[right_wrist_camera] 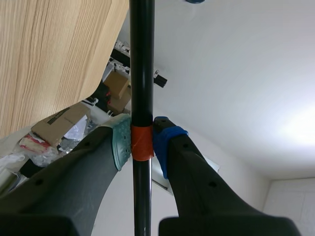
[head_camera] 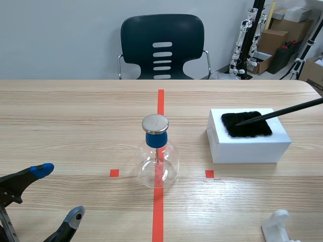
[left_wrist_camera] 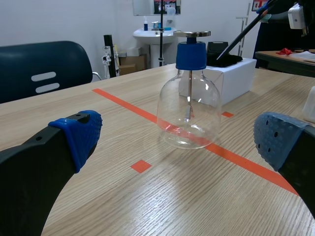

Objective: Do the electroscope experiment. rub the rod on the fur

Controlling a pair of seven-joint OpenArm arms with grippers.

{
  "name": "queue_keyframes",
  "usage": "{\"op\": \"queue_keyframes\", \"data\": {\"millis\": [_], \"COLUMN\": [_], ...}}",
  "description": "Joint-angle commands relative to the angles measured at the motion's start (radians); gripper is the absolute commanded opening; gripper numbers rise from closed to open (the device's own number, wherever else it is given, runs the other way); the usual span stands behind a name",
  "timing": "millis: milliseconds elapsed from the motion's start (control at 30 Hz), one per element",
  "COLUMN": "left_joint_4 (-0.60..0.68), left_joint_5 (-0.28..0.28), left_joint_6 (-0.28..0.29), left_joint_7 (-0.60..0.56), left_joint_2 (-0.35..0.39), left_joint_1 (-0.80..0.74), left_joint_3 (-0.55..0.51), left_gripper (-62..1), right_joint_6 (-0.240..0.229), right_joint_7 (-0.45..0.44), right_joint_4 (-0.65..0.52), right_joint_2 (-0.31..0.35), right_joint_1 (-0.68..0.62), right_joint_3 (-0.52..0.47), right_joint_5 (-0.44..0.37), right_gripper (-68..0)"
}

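Rubbing step, judged to be the one in hand. Found black rod (head_camera: 287, 110) pinched between the pads of the right claw (right_wrist_camera: 141, 142), right at an orange-red band on the shaft; seen in the scene view slanting in from the right, tip down on the black fur patch (head_camera: 252, 131) atop a white box (head_camera: 250, 149) on the desk (head_camera: 75, 111). Cannot tell whether pressing firmly or only grazing the pile. Found left claw (head_camera: 59, 193) spread wide, low at the near left of the desk, holding nothing, well apart from the box. Between the two, on the central tape line: glass flask electroscope (head_camera: 157, 164) with blue stopper (head_camera: 156, 139) and metal disc (head_camera: 155, 123) on top. To do this well, probably: keep the pinch tight at the band so nothing slips or twists in the pads; lay the tip section flatter into the fur rather than poking with the point; stroke back and forth, short and brisk, staying inside the patch edges; go light enough not to shove the box, unrestrained as far as visible; keep the shaft clear of the metal disc until charged. Worth steadying the box with the left claw if sliding. Writing: none readable on box, flask or rod; no brand spotted. Cardboard boxes (head_camera: 275, 40) beyond the chair (head_camera: 162, 45) too small to read.
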State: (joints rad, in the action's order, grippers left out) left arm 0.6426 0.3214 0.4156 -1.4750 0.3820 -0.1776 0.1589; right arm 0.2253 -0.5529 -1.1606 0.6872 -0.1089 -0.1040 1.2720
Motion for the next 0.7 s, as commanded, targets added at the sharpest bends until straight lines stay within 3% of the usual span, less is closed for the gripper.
{"op": "queue_keyframes", "data": {"millis": [0,133,233,533,667], "left_joint_4": [0.005,0.005,0.005,0.005,0.005], "left_joint_5": [-0.007,-0.007,-0.007,-0.007,-0.007], "left_joint_6": [-0.002,-0.002,-0.002,-0.002,-0.002], "left_joint_7": [-0.018,-0.018,-0.018,-0.018,-0.018], "left_joint_2": [-0.004,-0.004,-0.004,-0.004,-0.004], "left_joint_1": [-0.002,-0.002,-0.002,-0.002,-0.002], "left_joint_3": [0.0,0.0,0.0,0.0,0.0], "left_gripper": [1.4,1.4,1.4,1.4,1.4], "right_joint_6": [0.01,0.006,0.006,0.023,0.021], "right_joint_7": [0.041,0.09,0.072,-0.024,-0.006], "right_joint_4": [-0.02,0.004,0.019,0.012,0.013], "right_joint_2": [0.034,0.075,0.083,0.014,0.006], "right_joint_1": [0.008,0.004,0.005,0.01,0.01], "right_joint_3": [-0.007,-0.007,-0.007,-0.006,-0.006], "right_joint_5": [-0.006,-0.045,-0.045,-0.015,-0.023], "right_gripper": [-66.2,-66.2,-66.2,-66.2,-66.2]}}
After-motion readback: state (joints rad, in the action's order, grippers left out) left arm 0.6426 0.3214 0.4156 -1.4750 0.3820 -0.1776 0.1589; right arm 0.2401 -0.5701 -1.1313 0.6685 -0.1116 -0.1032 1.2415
